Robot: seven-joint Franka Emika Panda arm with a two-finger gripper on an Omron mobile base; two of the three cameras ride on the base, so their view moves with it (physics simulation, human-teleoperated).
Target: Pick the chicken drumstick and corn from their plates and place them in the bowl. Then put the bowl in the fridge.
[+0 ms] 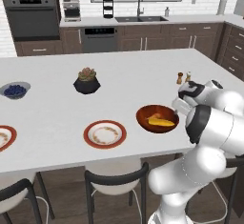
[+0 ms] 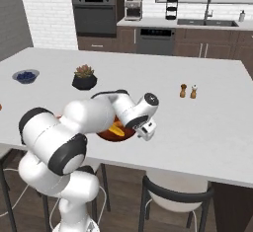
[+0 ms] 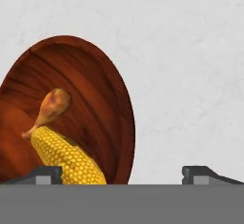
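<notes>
Counted on the table [image 1: 143, 70]: two plates [image 1: 105, 134], one reddish-brown bowl [image 1: 157, 118] containing one corn [image 3: 66, 156] and one chicken drumstick [image 3: 50, 108], one blueberry bowl [image 1: 15, 90], one plant pot [image 1: 86, 81], two shakers [image 1: 184, 77].

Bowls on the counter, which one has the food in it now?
The reddish-brown bowl near the counter's front edge, beside the open gripper: it holds the corn and the chicken drumstick. The small blue-grey bowl far left holds only blueberries.

Bright, even rendered light, soft faint shadows, no glare, slightly soft low-resolution detail throughout.
</notes>
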